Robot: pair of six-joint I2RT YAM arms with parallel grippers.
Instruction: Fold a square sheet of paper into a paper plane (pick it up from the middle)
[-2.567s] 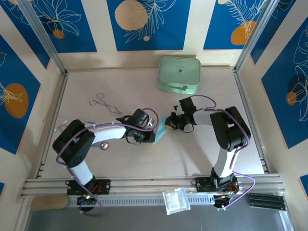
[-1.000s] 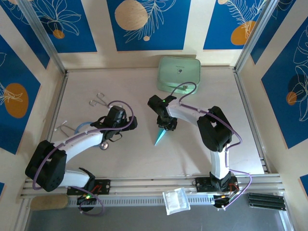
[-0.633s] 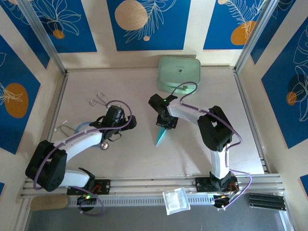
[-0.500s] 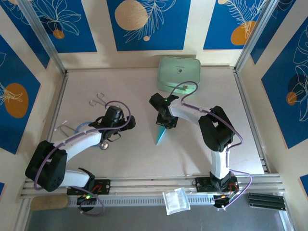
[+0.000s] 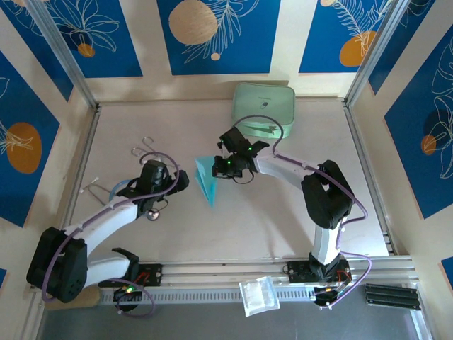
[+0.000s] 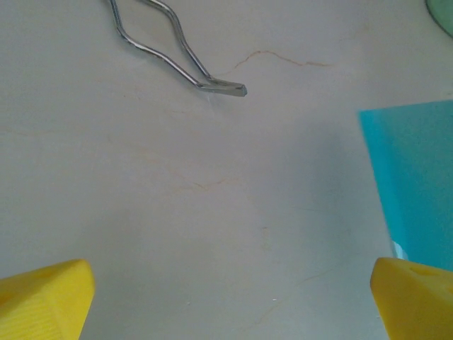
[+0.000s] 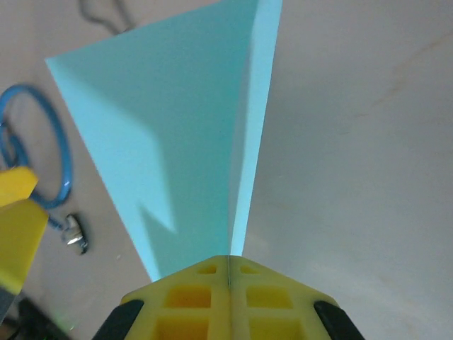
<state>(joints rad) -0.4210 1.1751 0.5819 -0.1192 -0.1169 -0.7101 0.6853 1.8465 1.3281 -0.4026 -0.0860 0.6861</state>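
Top external view: the right gripper (image 5: 225,166), clenched on the paper plane (image 5: 205,180) at its centre crease, has swung it toward 9 o'clock near table (image 5: 283,219) centre, while the left gripper (image 5: 175,181), jaws released, has retreated toward 10 o'clock, suggesting folding is essentially finished.

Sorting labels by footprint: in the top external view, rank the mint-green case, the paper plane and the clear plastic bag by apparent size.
1. mint-green case, clearly largest.
2. clear plastic bag.
3. paper plane, a narrow wedge; it may be tilted, so it could look smaller than it is.
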